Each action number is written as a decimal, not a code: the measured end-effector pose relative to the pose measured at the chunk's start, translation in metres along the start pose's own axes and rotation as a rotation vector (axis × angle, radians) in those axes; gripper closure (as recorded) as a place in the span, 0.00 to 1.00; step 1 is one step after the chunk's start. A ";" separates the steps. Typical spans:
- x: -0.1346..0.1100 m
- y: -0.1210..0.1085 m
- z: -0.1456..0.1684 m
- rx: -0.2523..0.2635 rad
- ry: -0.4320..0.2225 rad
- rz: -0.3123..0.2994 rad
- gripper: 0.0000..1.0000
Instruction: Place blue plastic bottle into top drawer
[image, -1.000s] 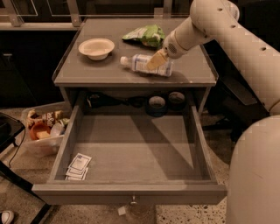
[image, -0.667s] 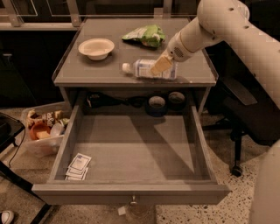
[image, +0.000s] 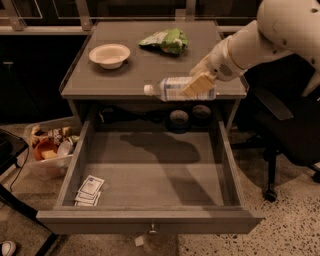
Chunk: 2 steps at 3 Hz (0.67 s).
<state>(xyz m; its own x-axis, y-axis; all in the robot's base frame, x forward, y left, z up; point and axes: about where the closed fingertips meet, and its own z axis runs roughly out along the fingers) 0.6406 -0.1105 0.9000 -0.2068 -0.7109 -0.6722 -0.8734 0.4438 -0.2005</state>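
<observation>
The blue plastic bottle (image: 175, 88) lies on its side in the air, white cap to the left, level with the cabinet top's front edge. My gripper (image: 199, 83) is shut on the blue plastic bottle near its right end, coming in from the right on the white arm (image: 255, 40). The top drawer (image: 150, 221) stands pulled fully open below, its grey front panel and small metal knob nearest the camera. The bottle hangs above the drawer's back edge and casts a shadow on the drawer floor.
A white bowl (image: 109, 54) and a green-and-white snack bag (image: 166, 41) sit on the cabinet top (image: 125, 77). Small white packets (image: 89, 190) lie in the drawer's front left corner. A bin of clutter (image: 50, 148) stands left of the cabinet, an office chair (image: 280, 120) right.
The gripper has carried the bottle from over the cabinet top forward, to the cabinet's front edge above the open drawer. The view has not shifted.
</observation>
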 end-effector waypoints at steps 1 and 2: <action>0.009 0.041 -0.014 -0.067 -0.011 -0.072 1.00; 0.019 0.086 0.007 -0.175 0.021 -0.126 1.00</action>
<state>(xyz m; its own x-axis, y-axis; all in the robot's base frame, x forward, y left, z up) 0.5649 -0.0820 0.8648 -0.0983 -0.7667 -0.6344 -0.9560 0.2499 -0.1539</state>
